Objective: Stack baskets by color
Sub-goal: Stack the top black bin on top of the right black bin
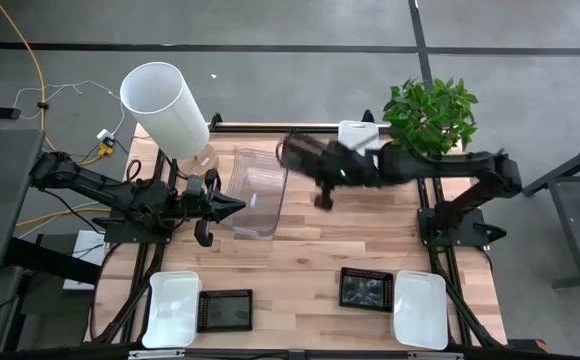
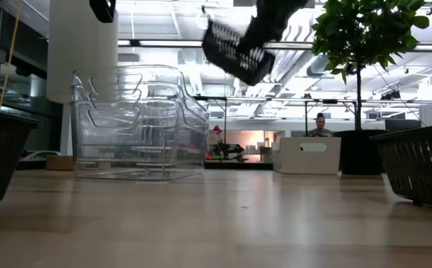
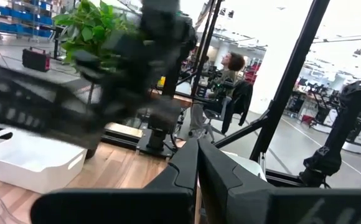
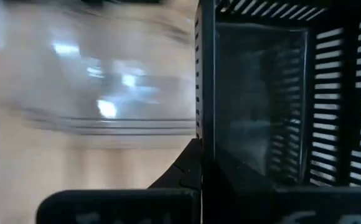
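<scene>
High view: I am seeing the right gripper (image 1: pixel 310 160) reaching across the table's far half, toward 12 o'clock from table centre, and carrying a black basket (image 1: pixel 303 152) in the air. In the low view that basket (image 2: pixel 236 48) is hanging tilted, well above the wood. In the right wrist view the fingers (image 4: pixel 199 168) are pinching the basket's slotted wall (image 4: pixel 280 93), with the clear stack showing blurred beyond it.

The clear baskets (image 1: pixel 253 190) are sitting nested at 10 o'clock from centre; the low view shows them (image 2: pixel 138 123) stacked one inside another on the table (image 1: pixel 310 250). The left gripper (image 1: pixel 232 207) is hovering at the stack's 9 o'clock edge, jaws pressed together and holding nothing; I am seeing its closed fingers (image 3: pixel 196 168) in the left wrist view.

Along the near edge I am reading, from 7 to 5 o'clock: a white basket (image 1: pixel 172 308), a black basket (image 1: pixel 225 309), another black basket (image 1: pixel 366 289) and another white basket (image 1: pixel 419 309). One more white basket (image 1: pixel 358 133) is sitting at 1 o'clock beside the plant (image 1: pixel 431 115), partly covered by the right arm. A white cylinder (image 1: pixel 164 108) is standing at 11 o'clock.
</scene>
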